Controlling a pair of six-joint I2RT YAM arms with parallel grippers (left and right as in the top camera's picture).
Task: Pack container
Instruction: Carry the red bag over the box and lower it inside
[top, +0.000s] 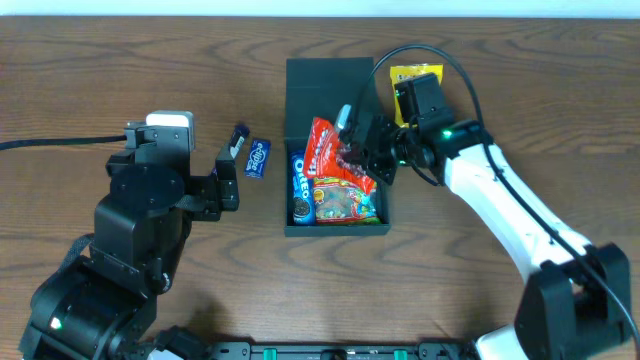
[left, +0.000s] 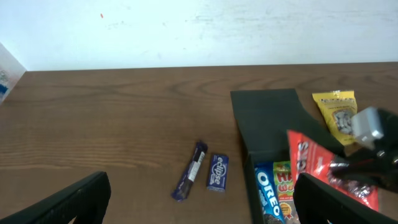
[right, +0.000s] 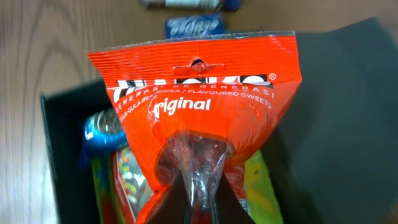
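While my right gripper (top: 352, 150) was clamped on the red packet (top: 325, 150), it hung over the container (top: 288, 150) — long axis diagonal to the container's sides | left gripper (top: 232, 172) apart, farther off

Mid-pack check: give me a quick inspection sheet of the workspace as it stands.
Surface: wooden table.
Job's things: container, lid open; Oreo pack and gummy bag inside; red sweets bag over it.
Clutter: Eclipse pack and purple bar left of container; yellow packet beside its lid.
Grippers: left gripper open, empty; right gripper shut on red sweets bag.
Cables: black cable on table, left; second cable looped over right arm.
Surroundings: white wall.
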